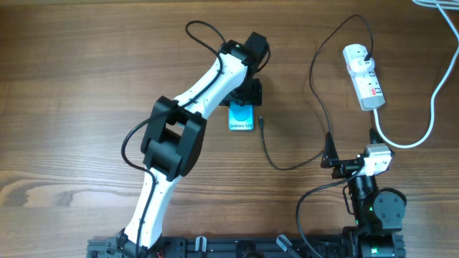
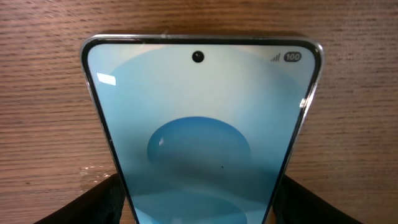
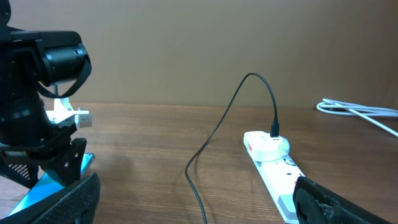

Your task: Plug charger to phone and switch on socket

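Left hand [image 1: 244,102] pinching phone [image 2: 199,143] by its edges, right hand [image 1: 331,160] spread, empty; charger [image 1: 262,122] tip unplugged beside it, probably next to be grasped and aligned.

The phone [image 1: 242,118] on the table [image 1: 72,72] in the middle, the socket [image 1: 363,77] off to its right, the charger [image 1: 287,168] lying between them

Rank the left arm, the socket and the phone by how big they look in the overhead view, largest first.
1. left arm, by far the largest.
2. socket, clearly smaller.
3. phone, smallest as seen; one end is hidden under the arm, so only part shows.
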Robot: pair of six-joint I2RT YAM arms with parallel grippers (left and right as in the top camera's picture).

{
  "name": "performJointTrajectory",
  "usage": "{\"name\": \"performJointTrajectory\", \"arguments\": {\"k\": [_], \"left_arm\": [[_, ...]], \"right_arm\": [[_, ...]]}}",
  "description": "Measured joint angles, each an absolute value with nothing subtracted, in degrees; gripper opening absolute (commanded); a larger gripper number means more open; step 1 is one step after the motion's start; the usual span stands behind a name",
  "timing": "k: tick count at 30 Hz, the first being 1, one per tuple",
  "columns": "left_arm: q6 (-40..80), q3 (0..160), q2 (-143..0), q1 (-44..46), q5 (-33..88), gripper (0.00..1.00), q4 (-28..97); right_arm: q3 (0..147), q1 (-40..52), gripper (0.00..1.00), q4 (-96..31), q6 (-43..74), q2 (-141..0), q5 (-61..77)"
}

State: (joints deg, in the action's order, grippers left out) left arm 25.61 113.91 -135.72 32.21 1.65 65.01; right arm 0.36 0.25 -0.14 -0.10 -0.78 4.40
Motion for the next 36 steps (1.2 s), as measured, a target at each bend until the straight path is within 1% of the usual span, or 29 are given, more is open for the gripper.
{"name": "performJointTrajectory", "arguments": {"k": [13,17,21,26,29,33,36], "left_arm": [[25.8,111.0,-135.4,32.0,1.8,0.76,63.0],[25.8,110.7,-135.3,32.0,1.8,0.89,62.2],[26.0,109.4,-135.2,32.2,1.6,0.96,59.9],[26.7,107.4,-134.2,32.7,0.1,0.95,57.1],[26.9,107.3,-134.1,32.7,-0.4,0.9,56.9],[27.1,107.2,-134.1,32.8,-1.5,0.9,56.9],[27.1,106.6,-134.0,33.5,-3.2,0.91,56.5]], "right_arm": [[0.4,0.3,1.0,-0.1,-0.1,-0.8,4.4],[0.4,0.3,1.0,-0.1,-0.1,-0.8,4.4],[0.4,0.3,1.0,-0.1,-0.1,-0.8,4.4],[0.4,0.3,1.0,-0.1,-0.1,-0.8,4.4],[0.4,0.3,1.0,-0.1,-0.1,-0.8,4.4],[0.4,0.3,1.0,-0.2,-0.1,-0.8,4.4],[0.4,0.3,1.0,-0.1,-0.1,-0.8,4.4]]}}
